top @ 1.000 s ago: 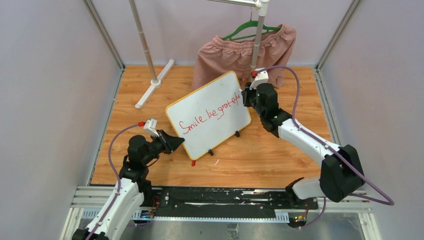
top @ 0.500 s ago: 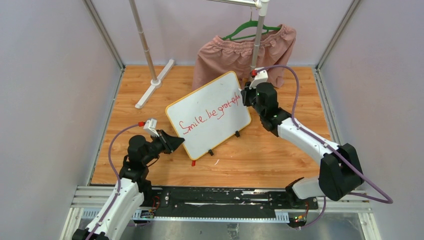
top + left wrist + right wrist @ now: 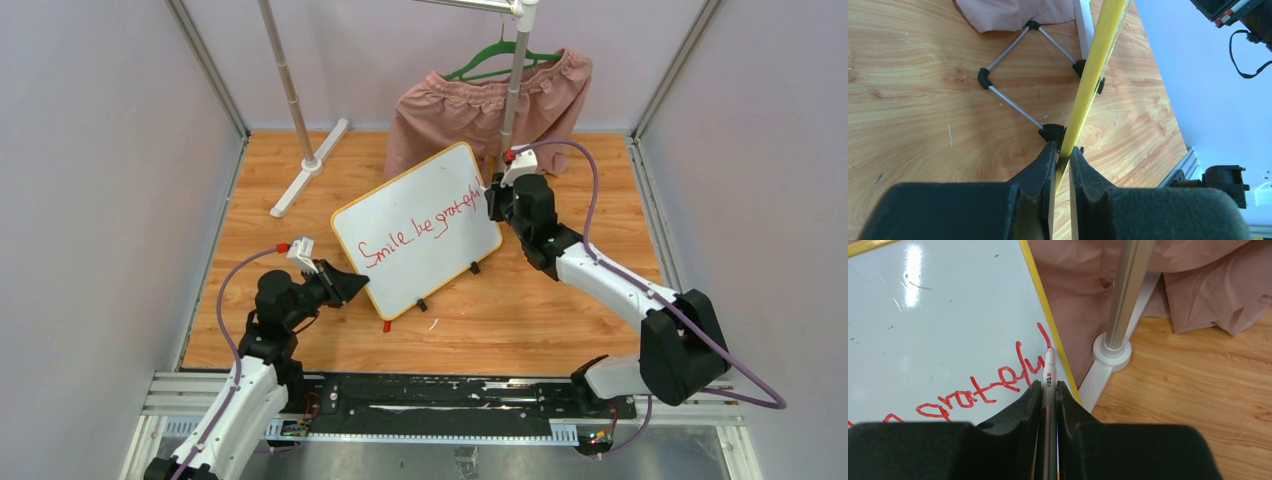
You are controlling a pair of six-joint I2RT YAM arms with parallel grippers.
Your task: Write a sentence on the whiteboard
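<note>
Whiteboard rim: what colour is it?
Yellow. The whiteboard rim shows best in the left wrist view, pinched edge-on by the left gripper.

Bare counter (image 3: 500, 320) lies open along the lower centre and the right of the overhead frame. The tilted whiteboard (image 3: 420, 265) blocks the centre. At upper centre, the rack pole (image 3: 513, 90) and pink garment (image 3: 450, 110) stand close above the right end effector (image 3: 493, 192). A second pole's foot (image 3: 310, 165) occupies the upper left.
</note>
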